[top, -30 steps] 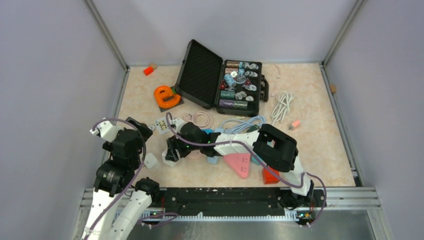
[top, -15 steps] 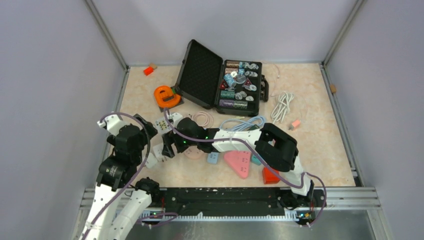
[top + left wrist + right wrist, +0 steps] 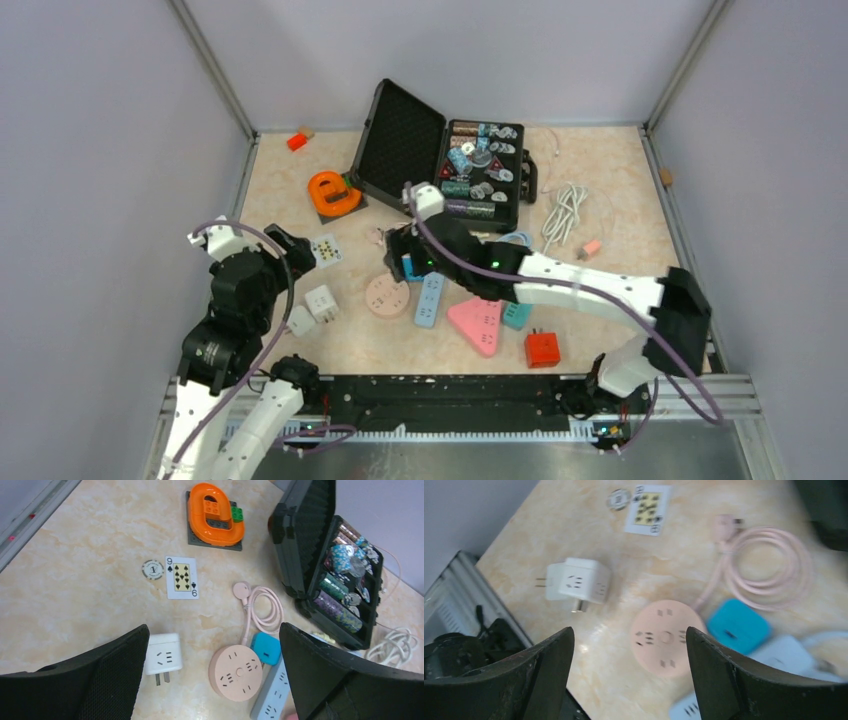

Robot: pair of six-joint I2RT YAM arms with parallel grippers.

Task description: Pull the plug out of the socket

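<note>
White cube-shaped plastic plug [image 3: 162, 652]: lies loose on the beige marble-look tabletop [image 3: 75, 580], metal prongs bare, seated in nothing. The round pink plastic socket [image 3: 235, 672] is found just beside it, not touching, with no plug seated in its top face. A second ago the plug was crowded by both grippers. Now the right gripper [image 3: 628, 632] is seen pulled back and raised over the pink socket, fingers spread, nothing held. The left gripper [image 3: 214, 627] is parked near the plug, fingers wide apart, also empty. Extraction is judged done: the plug is released and clear of any socket. At most, retraction is left.
</note>
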